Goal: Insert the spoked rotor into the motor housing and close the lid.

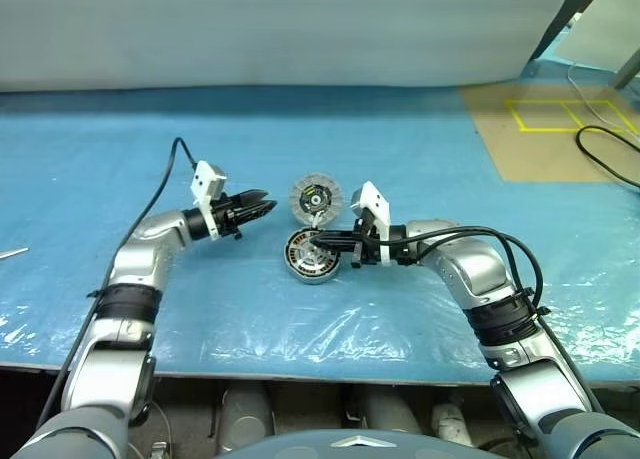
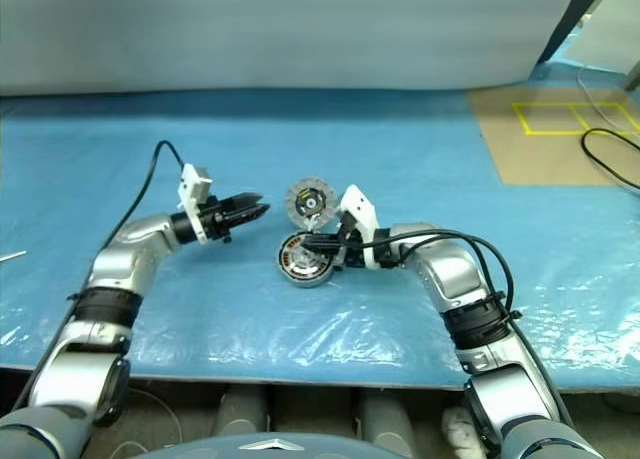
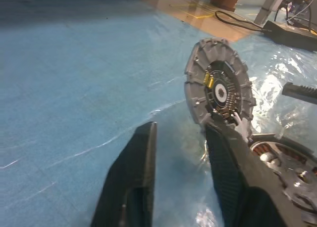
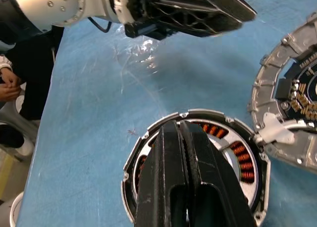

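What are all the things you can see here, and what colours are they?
Motor housing: one, grey with copper-brown windings, mid-table on the sheet.
Lid: one, silver-grey, black-and-yellow centre, open, standing up behind the housing.
Plastic sheet: one, blue, covering the table.
Floor mat: one, brown with yellow tape lines, far right.
Cable: one, black, on the mat.
Left gripper: one, black, beside the lid, holding nothing.
Right gripper: one, black, shut, over the housing.
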